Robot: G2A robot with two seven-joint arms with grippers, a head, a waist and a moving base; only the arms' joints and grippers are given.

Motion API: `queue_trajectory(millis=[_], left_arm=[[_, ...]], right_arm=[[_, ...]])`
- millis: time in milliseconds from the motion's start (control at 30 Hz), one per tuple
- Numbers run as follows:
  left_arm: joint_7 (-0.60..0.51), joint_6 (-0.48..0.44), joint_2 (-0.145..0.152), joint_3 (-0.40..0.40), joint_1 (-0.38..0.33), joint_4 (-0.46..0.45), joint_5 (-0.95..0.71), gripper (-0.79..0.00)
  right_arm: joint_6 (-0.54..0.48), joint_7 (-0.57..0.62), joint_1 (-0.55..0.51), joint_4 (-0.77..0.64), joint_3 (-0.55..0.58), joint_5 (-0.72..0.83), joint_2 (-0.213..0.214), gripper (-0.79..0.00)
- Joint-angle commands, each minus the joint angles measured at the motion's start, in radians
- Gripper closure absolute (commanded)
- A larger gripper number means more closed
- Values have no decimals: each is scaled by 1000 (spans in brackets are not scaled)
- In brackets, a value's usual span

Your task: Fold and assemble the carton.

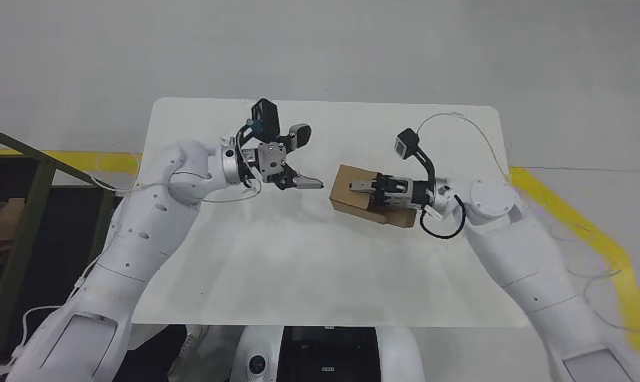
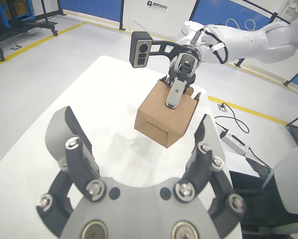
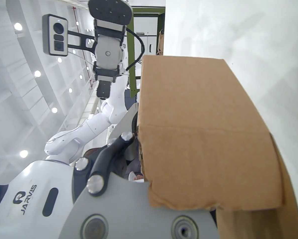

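Carton [image 2: 161, 123] pinched by right hand [image 2: 172, 99] — left hand [image 2: 135, 116] spread, apart.

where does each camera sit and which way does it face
top view: above the arms, looking down at the table; both arms show
left wrist view: on that wrist, facing past the open left gripper to the carton
right wrist view: on that wrist, right gripper clamped on the carton
both wrist views share the carton
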Motion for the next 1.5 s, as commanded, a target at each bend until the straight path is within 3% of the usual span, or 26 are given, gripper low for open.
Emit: queue_trajectory(millis=[0, 333, 467, 767, 867, 933, 967, 1033, 1233, 1467], left_arm=[[48, 1, 4, 8, 10, -5, 59, -785], [206, 1, 48, 99, -8, 49, 212, -785], [277, 1, 76, 140, -22, 84, 318, -785], [502, 1, 106, 226, -40, 149, 473, -785], [579, 1, 112, 253, -48, 194, 524, -785], [615, 1, 112, 264, -63, 232, 549, -785], [634, 1, 111, 272, -68, 246, 559, -785], [668, 1, 107, 283, -80, 270, 581, -785], [770, 16, 94, 308, -97, 291, 669, -785], [887, 50, 87, 331, -103, 293, 790, -785]], right_arm=[[-23, 9, 37, 56, -38, -10, -14, 0], [-106, 60, 179, 296, -183, 18, -96, 0], [-119, 70, 212, 370, -223, 44, -129, 0], [-150, 80, 254, 518, -294, 81, -198, -15], [-153, 80, 268, 563, -306, 83, -216, -259], [-160, 82, 276, 583, -311, 84, -226, -351], [-164, 85, 278, 593, -313, 85, -230, -462], [-168, 87, 285, 614, -315, 84, -238, -779], [-202, 101, 290, 641, -298, 94, -246, -785], [-211, 96, 254, 587, -240, 61, -213, -785]])
